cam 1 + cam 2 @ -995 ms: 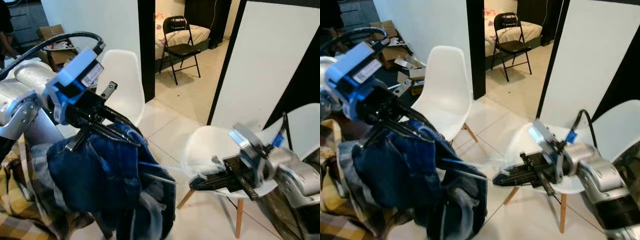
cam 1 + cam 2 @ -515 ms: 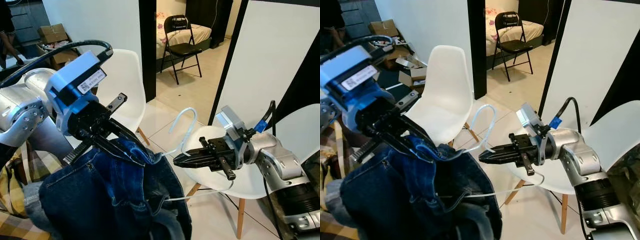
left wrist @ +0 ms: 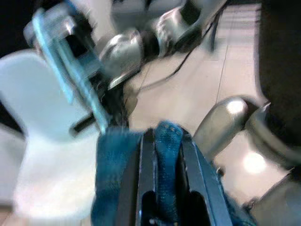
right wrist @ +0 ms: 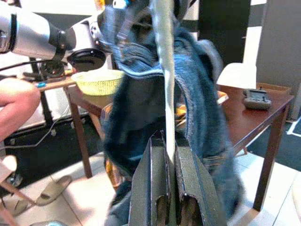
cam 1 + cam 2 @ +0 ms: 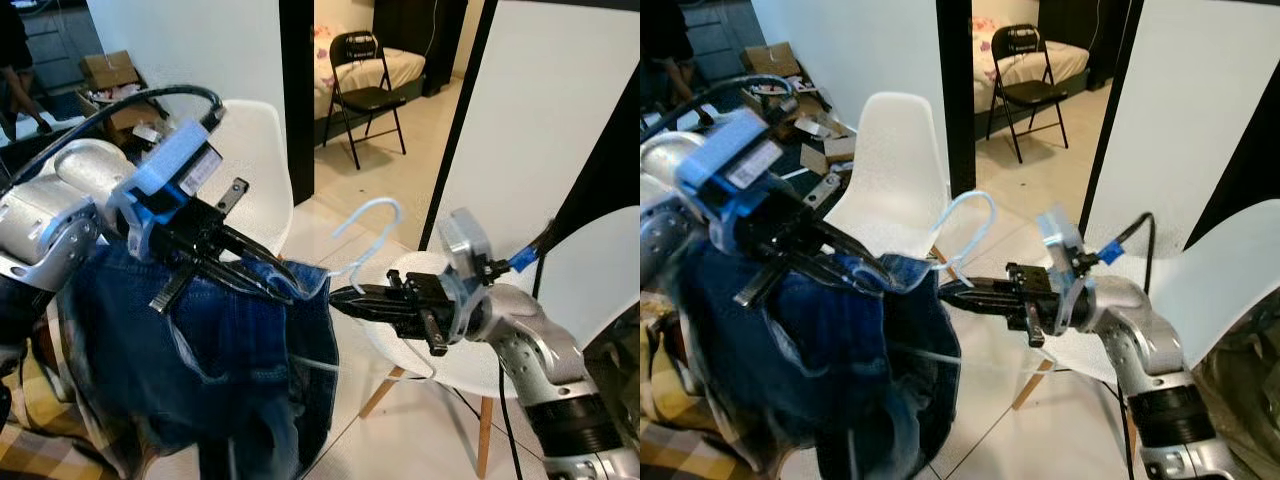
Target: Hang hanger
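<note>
You have the jeans [image 5: 215, 360] held up in front of you between both arms, so the denim hangs free while the hanger [image 5: 362, 245] sits at the waistband. The left claw [image 5: 262, 283] is pinched shut on the waistband, and in its wrist view the two black fingers [image 3: 149, 174] press blue denim between them. The right claw [image 5: 345, 297] reaches in from the right and is closed narrow on the pale hanger, just below its hook; its wrist view shows the hanger's stem running straight up out of the closed fingers [image 4: 188, 183], with the jeans draped behind. The hook curls up above the gap between your two claws. Two white chairs stand behind, one far left [image 5: 250, 170], one on the right [image 5: 590, 270]. I see no rail yet, so you likely must find one
</note>
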Robot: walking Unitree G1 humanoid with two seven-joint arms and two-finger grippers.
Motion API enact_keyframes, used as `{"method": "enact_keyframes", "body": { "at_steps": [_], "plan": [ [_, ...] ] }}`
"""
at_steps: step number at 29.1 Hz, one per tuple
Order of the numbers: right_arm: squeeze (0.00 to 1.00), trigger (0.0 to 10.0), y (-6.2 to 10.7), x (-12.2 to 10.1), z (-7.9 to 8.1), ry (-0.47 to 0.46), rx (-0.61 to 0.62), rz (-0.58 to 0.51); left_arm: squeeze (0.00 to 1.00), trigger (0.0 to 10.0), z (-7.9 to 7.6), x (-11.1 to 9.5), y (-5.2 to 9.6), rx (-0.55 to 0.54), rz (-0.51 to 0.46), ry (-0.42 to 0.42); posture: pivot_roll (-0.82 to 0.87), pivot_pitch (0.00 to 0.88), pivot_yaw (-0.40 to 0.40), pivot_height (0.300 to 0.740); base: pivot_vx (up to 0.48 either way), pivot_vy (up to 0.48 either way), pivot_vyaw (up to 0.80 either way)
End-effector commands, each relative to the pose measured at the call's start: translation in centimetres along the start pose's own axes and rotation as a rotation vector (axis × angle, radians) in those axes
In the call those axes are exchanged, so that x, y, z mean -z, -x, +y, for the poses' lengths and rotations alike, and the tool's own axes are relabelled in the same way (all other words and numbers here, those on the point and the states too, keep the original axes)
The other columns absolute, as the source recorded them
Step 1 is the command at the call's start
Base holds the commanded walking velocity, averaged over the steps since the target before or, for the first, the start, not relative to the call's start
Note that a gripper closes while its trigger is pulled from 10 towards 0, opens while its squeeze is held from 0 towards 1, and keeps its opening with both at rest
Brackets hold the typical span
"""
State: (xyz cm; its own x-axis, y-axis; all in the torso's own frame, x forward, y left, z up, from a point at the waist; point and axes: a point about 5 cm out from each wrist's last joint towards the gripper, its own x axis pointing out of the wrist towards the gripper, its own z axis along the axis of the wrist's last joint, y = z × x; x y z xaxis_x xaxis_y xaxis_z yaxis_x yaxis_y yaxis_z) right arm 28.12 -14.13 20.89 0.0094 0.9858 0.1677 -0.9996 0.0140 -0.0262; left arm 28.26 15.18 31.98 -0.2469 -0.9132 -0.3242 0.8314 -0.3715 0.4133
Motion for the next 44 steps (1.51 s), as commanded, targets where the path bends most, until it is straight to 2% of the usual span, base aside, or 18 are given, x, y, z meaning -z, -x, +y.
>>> {"method": "enact_keyframes", "body": {
  "at_steps": [1,6,14,15,16,17,22,25,27,31,34,35,38,44],
  "plan": [
    [0.00,10.0,-0.2,-1.6,0.4,0.059,-0.029,-0.088,0.00,10.0,0.0,1.0,0.8,-0.047,0.054,0.009,0.02,0.000,0.052,0.740,0.000,0.000,0.00],
    [0.00,10.0,-0.3,-1.7,0.6,0.064,-0.013,-0.120,0.00,10.0,0.2,1.6,1.9,-0.125,0.090,0.005,0.02,0.000,0.053,0.740,0.000,0.000,0.00],
    [0.00,10.0,-1.1,-1.4,0.7,0.067,0.007,-0.149,0.00,10.0,0.1,1.8,1.5,-0.157,0.071,-0.006,0.03,0.000,0.055,0.740,0.000,0.000,0.00],
    [0.00,10.0,-1.3,-1.3,0.8,0.065,0.011,-0.155,0.90,10.0,0.2,1.8,1.2,-0.162,0.060,-0.009,0.03,0.000,0.057,0.740,0.000,0.000,0.00],
    [0.00,10.0,-1.3,-1.3,0.8,0.065,0.011,-0.155,0.90,10.0,0.2,1.8,1.2,-0.162,0.060,-0.009,0.03,0.000,0.057,0.740,0.000,0.000,0.00],
    [0.00,10.0,-1.5,-1.2,0.9,0.064,0.014,-0.159,1.00,10.0,0.2,1.8,0.9,-0.161,0.044,-0.008,0.03,0.000,0.056,0.740,0.000,0.000,0.00],
    [0.00,10.0,-1.7,-1.1,1.1,0.061,0.029,-0.164,1.00,10.0,1.0,0.6,0.3,-0.229,-0.049,-0.063,0.03,0.000,0.056,0.740,0.000,0.000,0.00],
    [0.00,10.0,-1.7,-1.1,1.1,0.061,0.029,-0.164,1.00,10.0,1.0,0.6,0.3,-0.229,-0.049,-0.063,0.03,0.000,0.056,0.740,0.000,0.000,0.00],
    [0.00,10.0,-1.8,-0.9,1.1,0.057,0.035,-0.155,1.00,10.0,1.6,-0.4,0.6,-0.304,-0.105,-0.096,0.03,0.000,0.048,0.740,0.000,0.000,0.00],
    [0.00,10.0,-1.9,-0.6,1.1,0.053,0.038,-0.142,1.00,10.0,1.6,-1.3,1.4,-0.342,-0.145,-0.100,0.03,0.000,0.048,0.740,0.000,0.000,0.00],
    [0.00,10.0,-1.6,-0.3,1.3,0.046,0.041,-0.122,1.00,10.0,1.2,-1.6,2.6,-0.372,-0.127,-0.086,0.04,0.000,0.045,0.740,0.000,0.000,0.00],
    [0.00,10.0,-1.6,-0.3,1.3,0.046,0.041,-0.122,1.00,10.0,1.2,-1.6,2.6,-0.372,-0.127,-0.086,0.04,0.000,0.045,0.740,0.000,0.000,0.00],
    [0.00,10.0,-1.1,-0.1,1.3,0.042,0.047,-0.101,1.00,10.0,0.3,-1.7,3.7,-0.362,-0.073,-0.066,0.05,0.000,0.041,0.740,0.000,0.000,0.00],
    [0.00,10.0,-1.0,-0.1,1.3,0.042,0.051,-0.090,1.00,10.0,-1.0,-1.4,4.1,-0.290,-0.002,-0.033,0.05,0.000,0.040,0.740,0.000,0.000,0.00]
  ]
}}
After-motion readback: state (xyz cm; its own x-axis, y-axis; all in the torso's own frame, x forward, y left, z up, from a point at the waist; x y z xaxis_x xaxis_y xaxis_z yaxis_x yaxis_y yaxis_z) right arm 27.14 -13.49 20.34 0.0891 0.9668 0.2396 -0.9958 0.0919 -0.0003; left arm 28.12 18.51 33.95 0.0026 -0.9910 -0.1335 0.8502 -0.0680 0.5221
